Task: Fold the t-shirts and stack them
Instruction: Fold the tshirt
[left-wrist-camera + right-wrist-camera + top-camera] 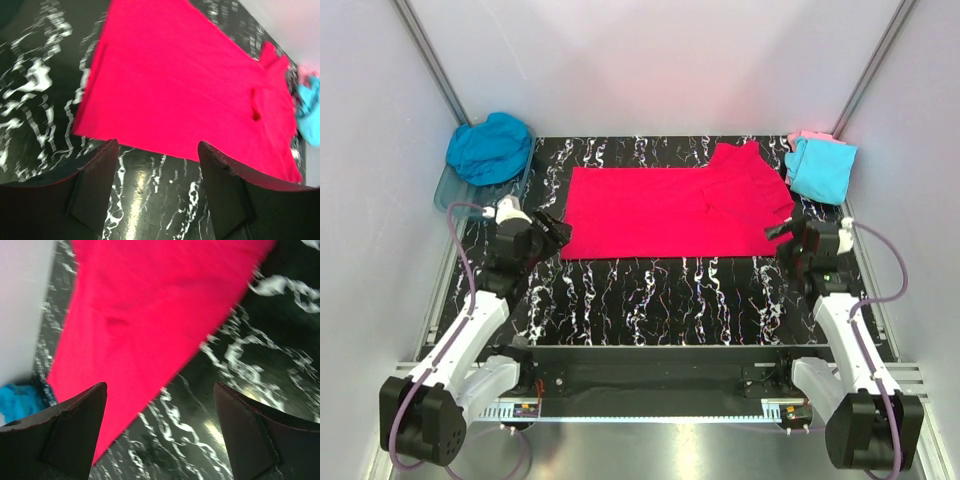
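A bright pink-red t-shirt (675, 212) lies flat across the black marbled table, folded into a long band with a sleeve sticking up at its right end; it also fills the left wrist view (180, 85) and the right wrist view (150, 310). My left gripper (558, 232) hovers open at the shirt's near left corner, nothing between its fingers (156, 150). At the near right corner my right gripper (782, 232) stands open and empty (160, 390). A teal-blue t-shirt (490, 147) is bunched at the back left. A light cyan t-shirt (820, 168) lies folded on a pale pink t-shirt (808, 136) at the back right.
A clear bluish plastic tub (445, 190) sits under the teal-blue shirt at the back left corner. White walls close in the table on three sides. Bare marbled table (660, 300) stretches between the shirt and the arm bases.
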Controlling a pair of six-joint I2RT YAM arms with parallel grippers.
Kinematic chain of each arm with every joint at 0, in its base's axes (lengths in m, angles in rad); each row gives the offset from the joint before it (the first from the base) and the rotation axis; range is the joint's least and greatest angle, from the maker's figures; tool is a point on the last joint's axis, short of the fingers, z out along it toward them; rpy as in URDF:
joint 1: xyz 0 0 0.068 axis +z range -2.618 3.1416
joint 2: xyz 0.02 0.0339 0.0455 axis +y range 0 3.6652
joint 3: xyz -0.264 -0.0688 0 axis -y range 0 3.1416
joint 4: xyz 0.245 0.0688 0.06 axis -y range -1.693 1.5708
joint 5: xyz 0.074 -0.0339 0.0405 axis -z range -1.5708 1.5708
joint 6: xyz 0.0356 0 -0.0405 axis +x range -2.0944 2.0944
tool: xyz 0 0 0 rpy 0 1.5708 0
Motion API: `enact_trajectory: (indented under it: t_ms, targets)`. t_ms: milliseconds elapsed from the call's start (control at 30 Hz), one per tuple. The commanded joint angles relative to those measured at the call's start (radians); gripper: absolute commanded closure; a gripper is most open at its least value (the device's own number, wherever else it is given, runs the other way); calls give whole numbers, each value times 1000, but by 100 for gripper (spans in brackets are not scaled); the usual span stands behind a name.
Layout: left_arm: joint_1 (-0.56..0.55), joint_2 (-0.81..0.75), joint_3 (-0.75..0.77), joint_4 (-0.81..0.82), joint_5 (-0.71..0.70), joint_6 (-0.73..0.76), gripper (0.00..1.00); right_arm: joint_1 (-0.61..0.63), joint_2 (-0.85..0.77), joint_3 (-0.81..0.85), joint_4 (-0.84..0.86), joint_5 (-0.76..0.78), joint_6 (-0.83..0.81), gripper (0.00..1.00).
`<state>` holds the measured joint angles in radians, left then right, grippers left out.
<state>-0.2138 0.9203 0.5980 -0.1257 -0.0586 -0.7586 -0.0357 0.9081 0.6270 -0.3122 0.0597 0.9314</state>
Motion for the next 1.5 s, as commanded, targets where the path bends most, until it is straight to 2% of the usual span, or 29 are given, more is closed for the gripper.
enact_trajectory:
  t_ms: [0,100,200,300,633,1000,1267,1467]
  targets:
    - [-6,-12,-45,50,-188,-106,30,2,-73,-100,22,45,75,6]
    - [-6,-9,-136,119,-204,-146,30,2,-129,-170,15,64,73,6]
    - [-6,32,-188,195,-207,-177,30,0,-156,-211,2,156,58,6]
    - [-6,95,-211,236,-199,-183,30,-16,-99,-224,18,215,53,5]
    - [-6,281,-236,402,-211,-203,30,-181,143,-239,188,101,92,6]
    - [-6,391,-227,486,-233,-194,30,-182,317,-233,350,75,185,11]
    - [-6,463,-199,534,-231,-182,31,-182,411,-198,403,74,219,12]
    - [-6,506,-187,558,-213,-191,32,-182,482,-178,433,66,250,17]
